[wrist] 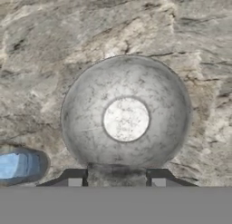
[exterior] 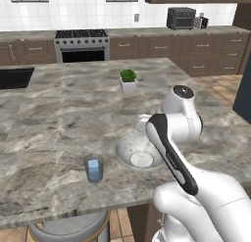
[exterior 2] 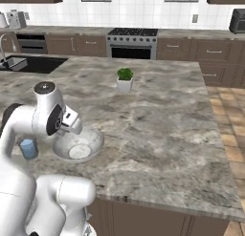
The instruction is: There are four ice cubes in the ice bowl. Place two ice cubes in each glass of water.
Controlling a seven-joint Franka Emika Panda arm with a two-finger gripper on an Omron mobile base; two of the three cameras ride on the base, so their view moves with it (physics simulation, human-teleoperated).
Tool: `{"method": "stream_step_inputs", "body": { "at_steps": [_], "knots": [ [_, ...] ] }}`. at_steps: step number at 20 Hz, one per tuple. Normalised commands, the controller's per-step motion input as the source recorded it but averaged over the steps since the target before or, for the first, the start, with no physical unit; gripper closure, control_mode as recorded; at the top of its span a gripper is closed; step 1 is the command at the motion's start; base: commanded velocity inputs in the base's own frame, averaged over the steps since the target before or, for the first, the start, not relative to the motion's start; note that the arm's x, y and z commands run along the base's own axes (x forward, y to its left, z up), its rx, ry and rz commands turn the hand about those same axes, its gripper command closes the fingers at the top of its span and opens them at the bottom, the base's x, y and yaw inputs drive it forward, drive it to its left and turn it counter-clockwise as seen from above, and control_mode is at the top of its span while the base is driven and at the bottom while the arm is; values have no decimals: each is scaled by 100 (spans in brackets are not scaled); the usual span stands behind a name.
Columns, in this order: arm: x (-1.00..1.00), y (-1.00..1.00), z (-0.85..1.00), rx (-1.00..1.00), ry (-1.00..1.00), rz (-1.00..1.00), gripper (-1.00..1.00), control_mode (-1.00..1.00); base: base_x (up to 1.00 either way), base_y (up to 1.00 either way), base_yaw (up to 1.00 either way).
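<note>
I see the ice bowl (exterior 2: 79, 145) on the marble counter (exterior 2: 162, 125), glass of water (exterior 2: 28, 148) beside it, my arm above.

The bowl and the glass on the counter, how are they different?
The ice bowl is wide, shallow, grey and mottled; the glass of water is narrow, straight-sided and see-through. The bowl's inside shows a pale flat bottom; the glass looks blue inside. Both stand upright on the marble counter, side by side, not touching.

The glass of water (wrist: 20, 165) is cut by the hand view's left edge; the jaws' grip is unclear.
</note>
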Motion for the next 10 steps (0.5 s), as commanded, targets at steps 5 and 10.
{"method": "stream_step_inputs", "body": {
  "at_steps": [5, 10],
  "knots": [
    [-39, 18, 89, -16, -13, -2, 100, -100, 0, 0, 0],
    [-15, 2, 2, -1, -3, 0, 100, -100, 0, 0, 0]
  ]
}}
